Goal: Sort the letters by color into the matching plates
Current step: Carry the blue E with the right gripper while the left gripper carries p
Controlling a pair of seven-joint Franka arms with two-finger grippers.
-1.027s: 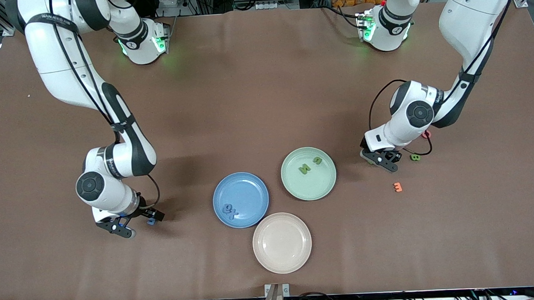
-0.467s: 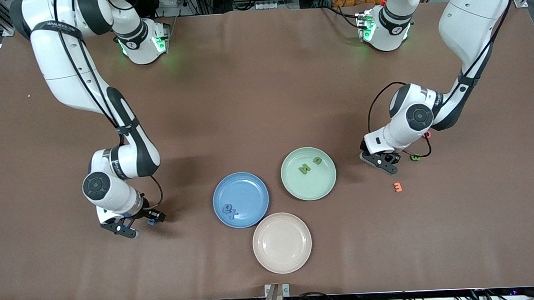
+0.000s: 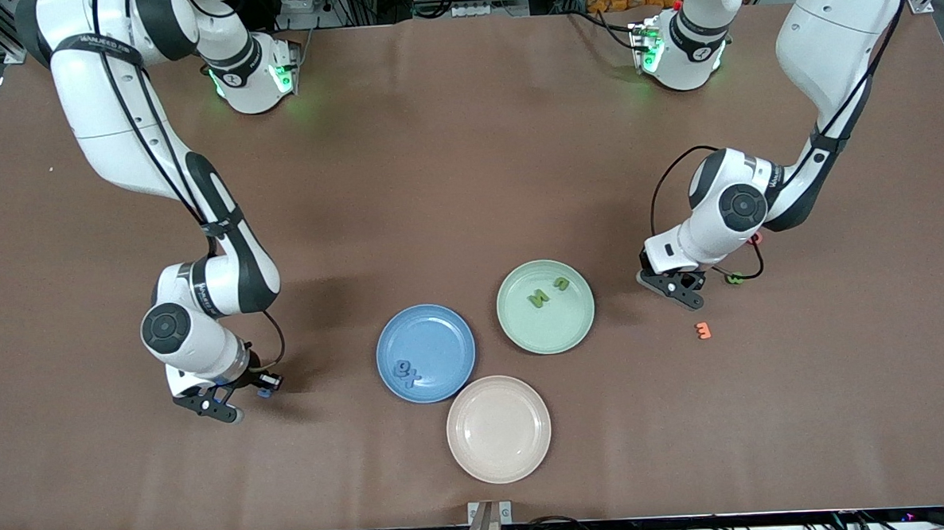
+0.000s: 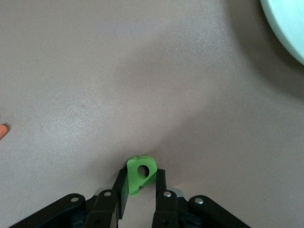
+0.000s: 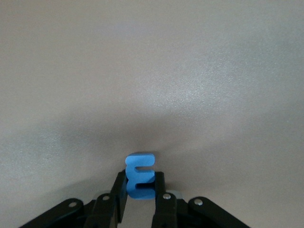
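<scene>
A matte brown desk point(image 3: 451, 154) fills the room's centre; cables and metal framing line its edges under even lighting.

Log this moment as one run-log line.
left end effector: shut on green letter | right end effector: shut on blue letter | green plate: two letters | blue plate: two letters

right gripper point(image 5: 141, 190) | fingers point(image 5: 118, 190) pinch blue letter point(image 5: 139, 175) | above table point(image 5: 152, 71)

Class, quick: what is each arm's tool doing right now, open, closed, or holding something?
Left tool: closed on a green letter, low at the table.
Right tool: closed on a blue letter, low at the table.
</scene>
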